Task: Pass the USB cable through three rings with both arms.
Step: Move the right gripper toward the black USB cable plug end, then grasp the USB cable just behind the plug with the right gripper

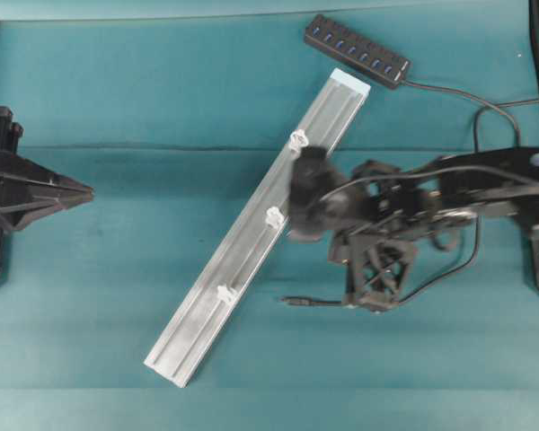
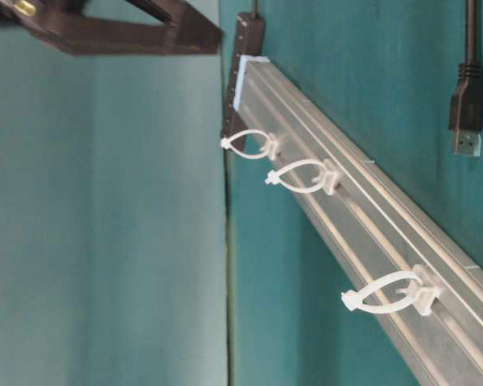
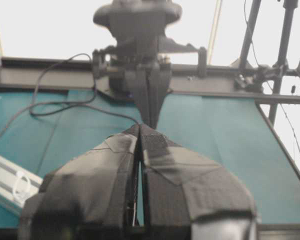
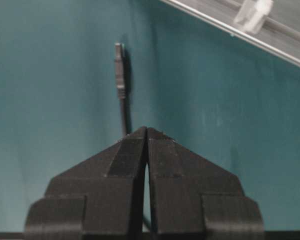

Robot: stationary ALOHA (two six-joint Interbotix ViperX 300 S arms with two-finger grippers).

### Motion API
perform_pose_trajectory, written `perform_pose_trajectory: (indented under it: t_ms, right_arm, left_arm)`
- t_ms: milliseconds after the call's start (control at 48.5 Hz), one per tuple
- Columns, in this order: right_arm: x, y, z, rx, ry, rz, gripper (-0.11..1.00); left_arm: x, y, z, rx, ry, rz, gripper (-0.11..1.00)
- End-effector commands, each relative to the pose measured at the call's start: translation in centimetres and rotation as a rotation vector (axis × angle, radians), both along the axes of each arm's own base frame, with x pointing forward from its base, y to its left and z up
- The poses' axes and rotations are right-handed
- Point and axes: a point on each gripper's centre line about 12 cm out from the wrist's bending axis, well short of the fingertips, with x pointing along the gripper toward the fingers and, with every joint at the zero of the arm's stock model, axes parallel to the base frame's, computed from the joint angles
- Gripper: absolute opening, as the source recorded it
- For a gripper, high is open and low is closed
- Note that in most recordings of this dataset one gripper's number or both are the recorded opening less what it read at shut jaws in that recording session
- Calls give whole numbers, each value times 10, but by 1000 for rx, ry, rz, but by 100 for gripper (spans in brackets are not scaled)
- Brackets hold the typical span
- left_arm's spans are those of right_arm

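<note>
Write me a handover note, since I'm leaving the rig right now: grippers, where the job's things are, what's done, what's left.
Left gripper: shut, empty, parked at the left edge, away from the rail.
Right gripper: shut, above the USB cable just behind its plug; whether it grips the cable I cannot tell.
The plug lies on the teal mat right of the rail, cord running back to the hub at the top.
The three rings stand along the rail, all empty.
Done: no ring threaded.
Left: thread the plug through all three rings.

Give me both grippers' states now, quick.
Left gripper: jaws shut, holding nothing.
Right gripper: jaws shut, above the cable; no grip on it visible.
</note>
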Motion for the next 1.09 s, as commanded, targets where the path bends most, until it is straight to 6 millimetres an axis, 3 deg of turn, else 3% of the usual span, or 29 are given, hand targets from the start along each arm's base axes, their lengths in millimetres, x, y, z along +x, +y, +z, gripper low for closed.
perform_pose_trajectory:
  t_ms: [0, 82, 165, 350, 433, 618, 845, 1071]
  right_arm:
    - [8, 3, -10, -21, 29, 44, 2]
    - [11, 5, -18, -27, 48, 67, 8]
    - [11, 5, -22, -32, 59, 82, 22]
    - [13, 5, -37, -33, 78, 68, 74]
    - [16, 7, -43, -50, 67, 80, 89]
    - [21, 13, -63, -64, 85, 98, 78]
    - [20, 26, -96, -60, 131, 109, 78]
    - [7, 33, -114, -44, 127, 71, 77]
  left_arm:
    - [1, 0, 10, 0, -28, 2, 0]
    - [1, 0, 11, 0, -29, 2, 0]
    - [2, 0, 9, -2, -23, 2, 0]
    - [1, 1, 10, -3, -28, 3, 0]
    - [1, 1, 11, -3, -29, 4, 0]
    - [1, 1, 10, -5, -28, 2, 0]
    - [1, 1, 11, -5, -29, 2, 0]
    - [1, 0, 11, -45, -28, -5, 0]
